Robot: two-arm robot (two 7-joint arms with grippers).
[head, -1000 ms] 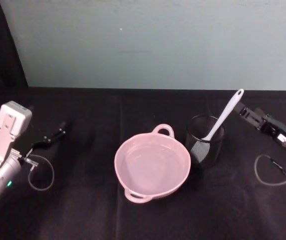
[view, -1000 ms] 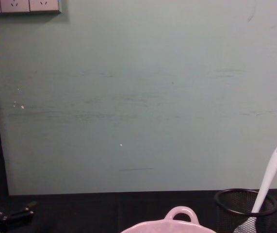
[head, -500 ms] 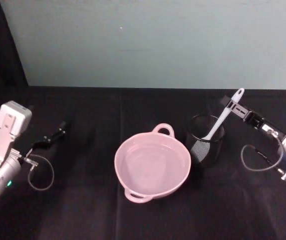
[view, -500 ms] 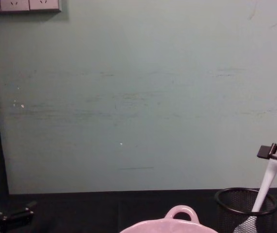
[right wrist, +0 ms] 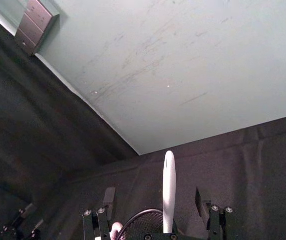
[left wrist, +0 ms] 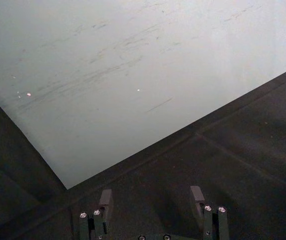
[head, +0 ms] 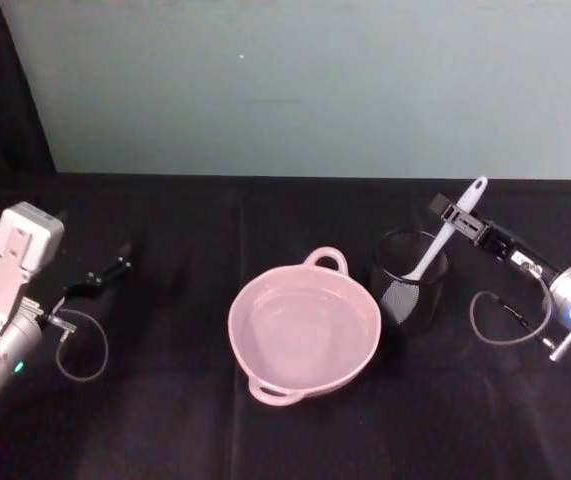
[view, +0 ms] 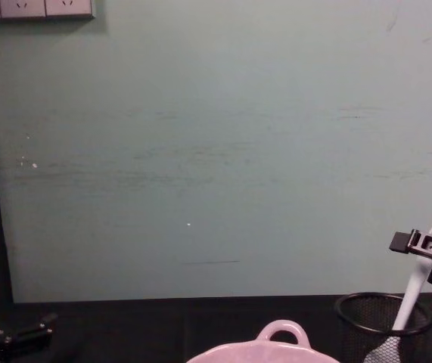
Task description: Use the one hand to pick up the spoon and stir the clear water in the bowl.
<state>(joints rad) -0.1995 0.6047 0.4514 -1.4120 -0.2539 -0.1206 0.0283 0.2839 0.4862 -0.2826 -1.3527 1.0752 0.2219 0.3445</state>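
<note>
The white spoon [head: 433, 252] stands head-down in a black wire-mesh cup [head: 409, 283], its handle leaning up and to the right. My right gripper [head: 455, 214] is up by the upper part of the handle. It is open, and in the right wrist view the spoon [right wrist: 169, 187] rises between the two spread fingers [right wrist: 108, 198] of my right gripper [right wrist: 155, 196]. From the chest, the right gripper [view: 421, 243] shows at the handle's top, above the cup [view: 382, 314]. The pink bowl [head: 255, 300] sits just left of the cup, its loop handle [view: 280, 331] towards the wall.
My left gripper [head: 100, 278] rests open far left on the black cloth, with nothing between its fingers [left wrist: 197, 194]. A pale green wall [head: 305, 80] closes off the back of the table. A loose cable [head: 500, 320] hangs at the right wrist.
My right gripper has moved left to the spoon's handle, which now stands between its fingers. The spoon, cup, bowl and left arm have not moved.
</note>
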